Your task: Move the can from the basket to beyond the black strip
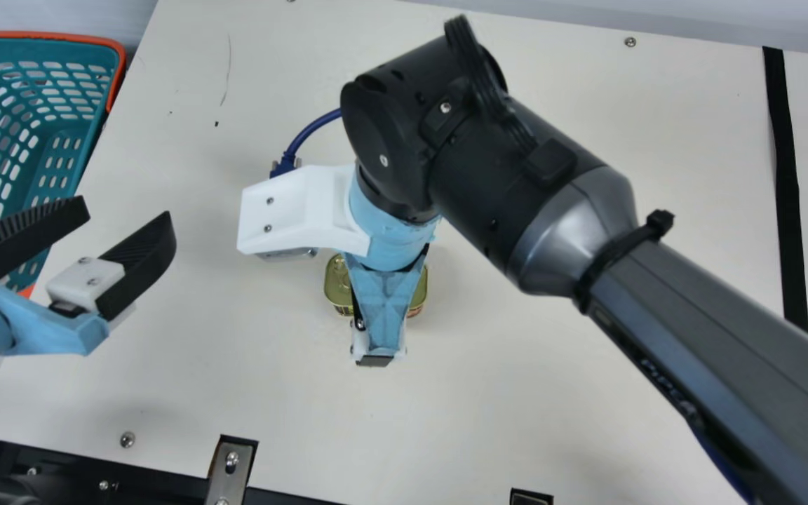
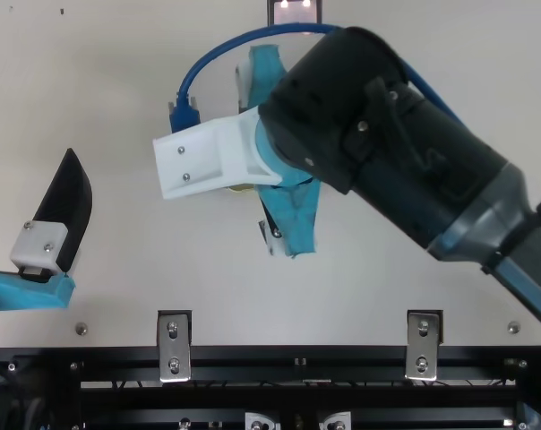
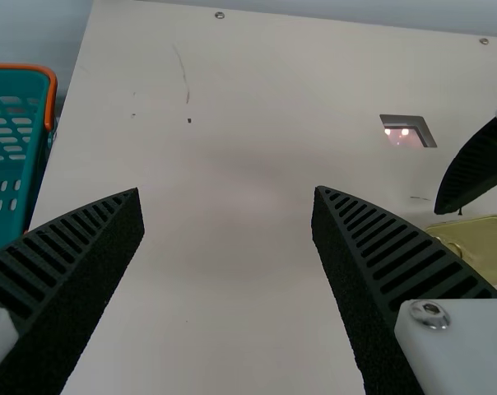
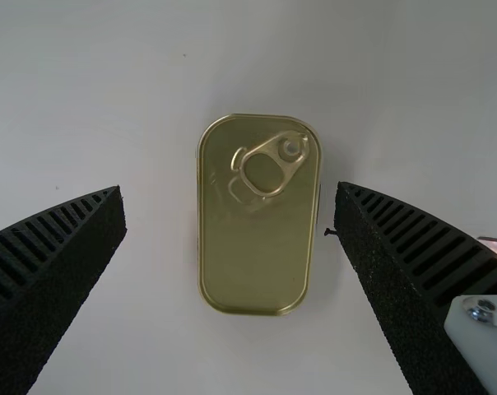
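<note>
The flat gold can [image 1: 339, 284] lies on the table mid-view, partly hidden under my right gripper [image 1: 381, 301], which points down over it. In the right wrist view the ring-pull can [image 4: 253, 247] lies lengthwise between the open fingers of my right gripper [image 4: 230, 194], touching neither. My left gripper [image 1: 129, 210] stands open over the table beside the teal basket [image 1: 43, 35] in the main view. Nothing is between the fingers of my left gripper [image 3: 228, 197] in its wrist view. The black strip [image 1: 786, 196] runs along the table's right part.
A small square cutout [image 3: 409, 132] in the table is close to the can. Metal brackets [image 2: 174, 345] line the table's front edge. My right arm reaches over the table between the can and the strip.
</note>
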You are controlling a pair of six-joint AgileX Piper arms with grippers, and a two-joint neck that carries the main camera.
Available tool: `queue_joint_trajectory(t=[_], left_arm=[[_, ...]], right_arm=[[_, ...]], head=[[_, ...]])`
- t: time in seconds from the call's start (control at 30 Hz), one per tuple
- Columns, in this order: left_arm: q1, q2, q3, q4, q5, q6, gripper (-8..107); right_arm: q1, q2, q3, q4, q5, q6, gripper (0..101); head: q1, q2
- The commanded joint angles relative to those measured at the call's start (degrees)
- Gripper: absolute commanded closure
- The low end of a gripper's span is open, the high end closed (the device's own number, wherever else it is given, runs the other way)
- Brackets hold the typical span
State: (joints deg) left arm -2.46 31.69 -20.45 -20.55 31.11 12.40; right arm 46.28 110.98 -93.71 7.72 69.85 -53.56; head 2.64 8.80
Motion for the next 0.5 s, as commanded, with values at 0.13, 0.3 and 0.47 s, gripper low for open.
queue_joint_trajectory(t=[0.13, 0.3, 0.47], left_arm=[[0.0, 0.0, 0.0, 0.0, 0.0, 0.0, 9], [0.0, 0.0, 0.0, 0.0, 0.0, 0.0, 9], [0.0, 0.0, 0.0, 0.0, 0.0, 0.0, 9]], right_arm=[[0.3, 1.2, -0.4, -0.9, 0.1, 0.0, 0], [0.4, 2.5, -1.2, -1.4, 0.1, 0.1, 0], [0.4, 3.9, -2.1, -1.7, 0.1, 0.5, 0]], head=[[-0.2, -0.1], [-0.2, -0.1], [-0.2, -0.1]])
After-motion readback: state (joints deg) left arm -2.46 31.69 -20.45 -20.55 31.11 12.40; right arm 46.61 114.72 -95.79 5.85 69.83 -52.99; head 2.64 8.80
